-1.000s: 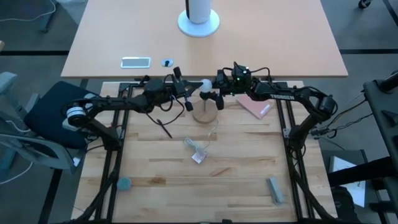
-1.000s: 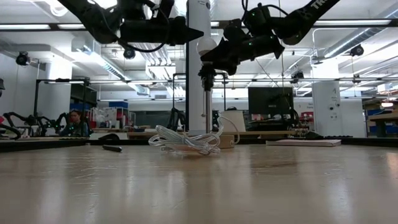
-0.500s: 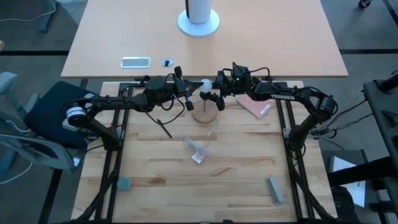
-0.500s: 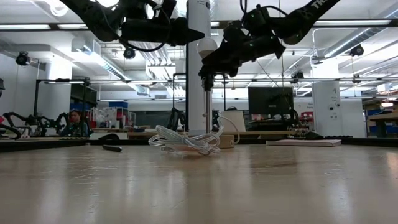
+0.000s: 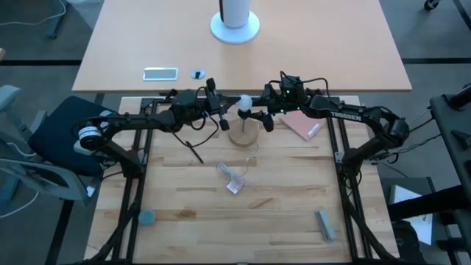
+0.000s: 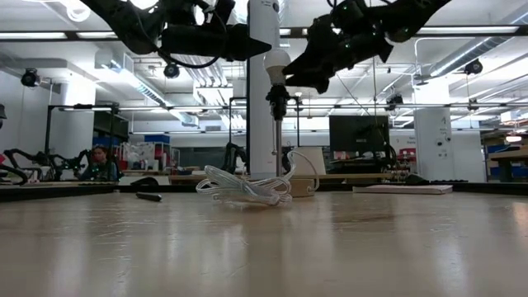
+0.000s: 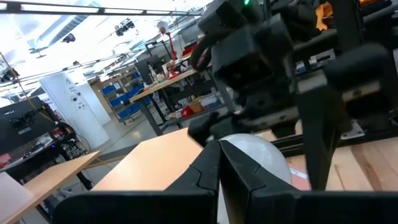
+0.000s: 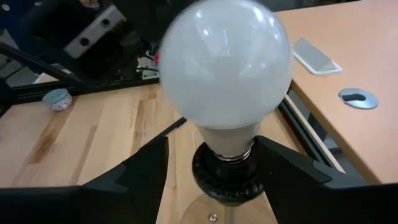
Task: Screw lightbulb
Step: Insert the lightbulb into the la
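Observation:
The white frosted lightbulb (image 8: pixel 224 68) stands upright with its screw base in the black socket (image 8: pixel 227 177), which rises on a thin stem from a round wooden base (image 5: pixel 243 137). My right gripper (image 5: pixel 262 119) is open just to the right of the bulb (image 5: pixel 243 101). Its fingers (image 8: pixel 140 171) stand on either side of the socket without touching it. My left gripper (image 5: pixel 221 116) is shut and empty, hovering just left of the bulb. The bulb (image 7: pixel 258 155) shows past its closed fingertips in the left wrist view.
A clear coiled cord and a small packet (image 5: pixel 235 178) lie in front of the socket. A black pen (image 5: pixel 193 151) lies to the left and a pink pad (image 5: pixel 303 125) to the right. A grey block (image 5: pixel 325 224) and a blue cap (image 5: pixel 147 217) lie near the front edge.
My right gripper has drawn back from the bulb toward the table's right edge and a little upward. The bulb, which it partly hid in the low view, now shows more fully and stays upright in the socket.

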Tool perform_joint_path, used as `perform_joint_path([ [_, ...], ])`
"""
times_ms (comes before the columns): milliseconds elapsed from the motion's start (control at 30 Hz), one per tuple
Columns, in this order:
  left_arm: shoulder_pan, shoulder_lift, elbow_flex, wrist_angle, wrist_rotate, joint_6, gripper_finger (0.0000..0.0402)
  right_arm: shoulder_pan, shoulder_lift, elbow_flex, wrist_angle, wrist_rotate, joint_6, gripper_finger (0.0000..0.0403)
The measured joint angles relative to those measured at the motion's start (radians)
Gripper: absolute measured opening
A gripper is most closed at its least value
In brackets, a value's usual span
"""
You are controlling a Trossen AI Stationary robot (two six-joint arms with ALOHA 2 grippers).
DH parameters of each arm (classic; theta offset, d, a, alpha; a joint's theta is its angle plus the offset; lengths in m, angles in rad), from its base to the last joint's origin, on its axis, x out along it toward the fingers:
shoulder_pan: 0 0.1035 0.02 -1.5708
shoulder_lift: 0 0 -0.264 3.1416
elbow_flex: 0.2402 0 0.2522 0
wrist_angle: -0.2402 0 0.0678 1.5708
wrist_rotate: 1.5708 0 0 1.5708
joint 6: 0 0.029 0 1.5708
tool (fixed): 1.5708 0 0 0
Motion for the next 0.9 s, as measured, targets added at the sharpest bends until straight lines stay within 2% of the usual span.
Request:
perform_joint_path([
  [167,0.000,0.000,0.000,0.000,0.000,0.009,0.0000,0.000,-0.058,0.000,-0.033,0.006,-0.001,0.0223],
  [433,0.000,-0.014,0.000,0.001,-0.008,0.009,0.0000,0.000,-0.114,-0.002,-0.068,0.248,-0.034,0.0191],
  [633,0.000,-0.055,0.000,-0.014,-0.042,0.009,0.0000,-0.002,-0.099,0.000,-0.057,0.282,-0.054,0.0151],
  [767,0.000,-0.066,0.000,-0.090,-0.041,0.019,0.0000,-0.002,-0.088,0.000,-0.038,0.334,-0.072,0.0116],
  [900,0.000,-0.068,0.000,-0.193,-0.040,0.025,0.0000,-0.002,-0.084,0.000,-0.011,0.340,-0.097,0.0080],
])
